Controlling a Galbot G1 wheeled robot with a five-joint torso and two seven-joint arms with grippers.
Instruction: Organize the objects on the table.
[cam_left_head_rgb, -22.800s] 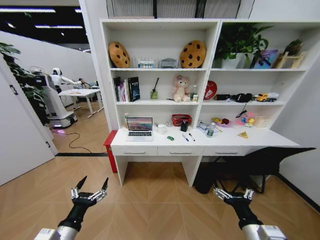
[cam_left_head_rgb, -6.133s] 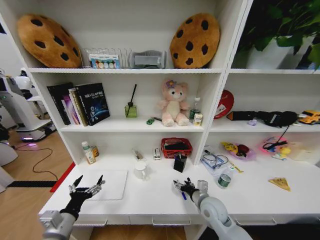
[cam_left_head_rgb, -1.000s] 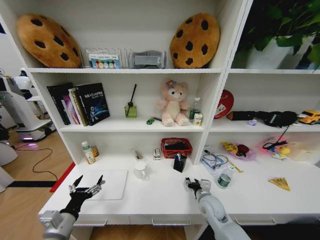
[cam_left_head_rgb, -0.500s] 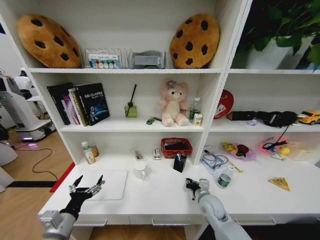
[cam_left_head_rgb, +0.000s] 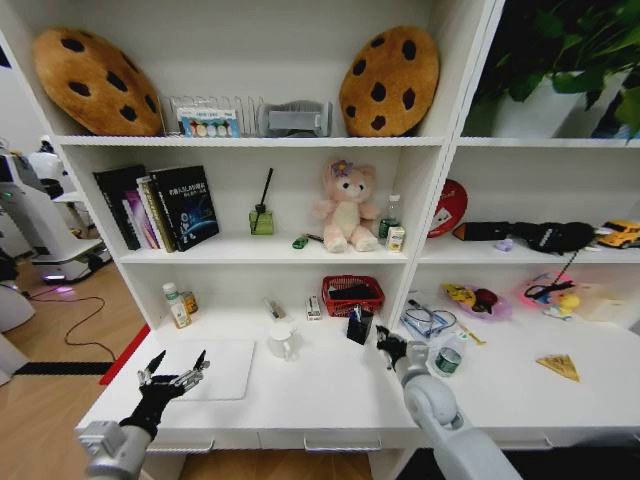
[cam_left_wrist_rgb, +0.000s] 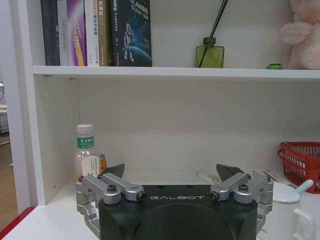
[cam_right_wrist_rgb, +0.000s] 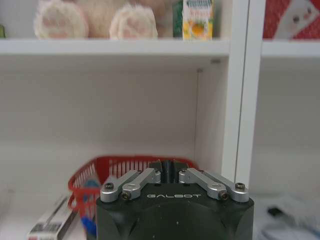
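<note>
R gripper (cam_left_head_rgb: 388, 347) has moved up from the bench (cam_left_head_rgb: 320, 390) front toward the black pen cup (cam_left_head_rgb: 359, 326) by the red basket (cam_left_head_rgb: 352, 294); fingers pressed together, prob. pinching a pen, though none is visible. Laptop (cam_left_head_rgb: 222, 367) lies shut at bench's L end, bottle (cam_left_head_rgb: 449, 357) R of the gripper. L gripper (cam_left_head_rgb: 172, 377) hovers over the laptop, fingers spread. L wrist view adds a mug (cam_left_wrist_rgb: 285, 212); R wrist view adds the shut fingers.

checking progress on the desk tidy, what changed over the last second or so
The right end effector moved away from the robot across the table, toward the black pen holder in front of the red basket, its fingers shut. The left end effector stayed open over the closed laptop. The mug and green-capped bottle stayed put.
</note>
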